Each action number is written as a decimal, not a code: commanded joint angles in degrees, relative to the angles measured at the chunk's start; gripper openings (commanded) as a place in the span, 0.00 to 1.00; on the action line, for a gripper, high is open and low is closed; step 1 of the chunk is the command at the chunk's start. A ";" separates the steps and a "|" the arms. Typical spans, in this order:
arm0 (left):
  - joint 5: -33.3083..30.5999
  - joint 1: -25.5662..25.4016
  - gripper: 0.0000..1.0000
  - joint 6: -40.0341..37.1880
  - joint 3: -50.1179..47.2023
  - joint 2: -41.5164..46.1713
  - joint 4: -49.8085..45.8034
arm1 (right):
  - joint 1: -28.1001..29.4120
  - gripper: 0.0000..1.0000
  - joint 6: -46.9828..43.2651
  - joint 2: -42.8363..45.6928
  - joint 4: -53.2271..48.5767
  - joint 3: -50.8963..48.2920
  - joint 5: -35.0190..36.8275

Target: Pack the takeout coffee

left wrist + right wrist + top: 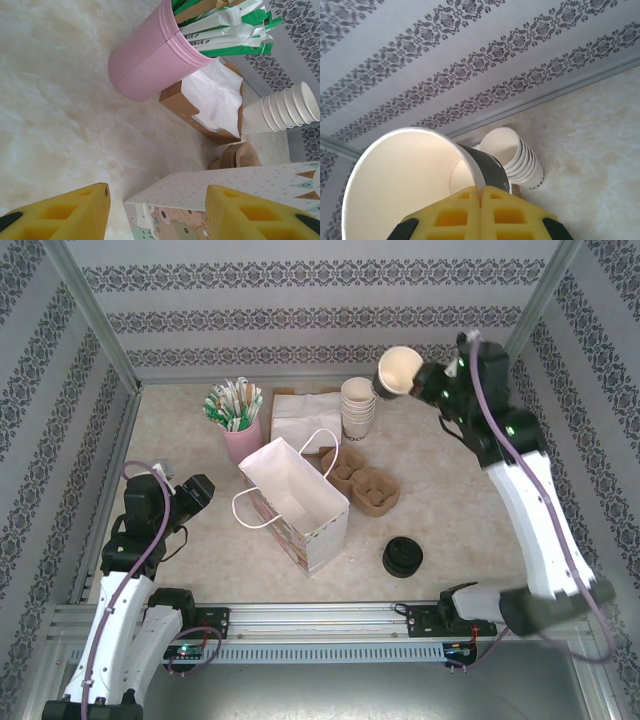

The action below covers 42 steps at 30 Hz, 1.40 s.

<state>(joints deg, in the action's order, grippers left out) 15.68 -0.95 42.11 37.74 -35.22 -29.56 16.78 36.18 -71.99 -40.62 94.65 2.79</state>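
The paper cup (398, 370), lidless and tilted, is held in the air at the far right, just beside the stack of cups (357, 407), its wall pinched between the closed right fingers (457, 215). The left fingers (60, 212) stand half open and empty at the near left, facing the paper bag (297, 502). Black lids (402, 557) lie on the surface (450, 500) to the bag's right.

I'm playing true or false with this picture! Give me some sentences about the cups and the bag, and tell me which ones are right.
1. The right tool is pinching the rim of a paper cup that has no lid. True.
2. The paper bag lies flat and closed. False: it stands upright with its mouth open.
3. The left tool is holding the pink cup. False: it is open and holds nothing; the pink cup stands apart from it.
4. A stack of cups stands on the table. True.
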 commanded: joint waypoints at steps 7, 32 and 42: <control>2.63 0.42 0.54 3.10 -3.59 0.88 0.92 | 4.74 0.00 0.02 20.43 -14.03 -19.51 -0.16; 2.20 0.42 0.53 6.28 -6.86 1.56 0.15 | 40.70 0.00 18.47 30.20 8.95 -59.74 9.32; 2.64 0.42 0.53 7.88 -8.81 3.16 0.29 | 40.68 0.00 16.33 24.61 13.97 -58.54 16.57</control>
<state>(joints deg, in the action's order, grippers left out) 17.80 -0.95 48.60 29.65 -32.97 -29.56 56.90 53.67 -46.30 -29.28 35.44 14.81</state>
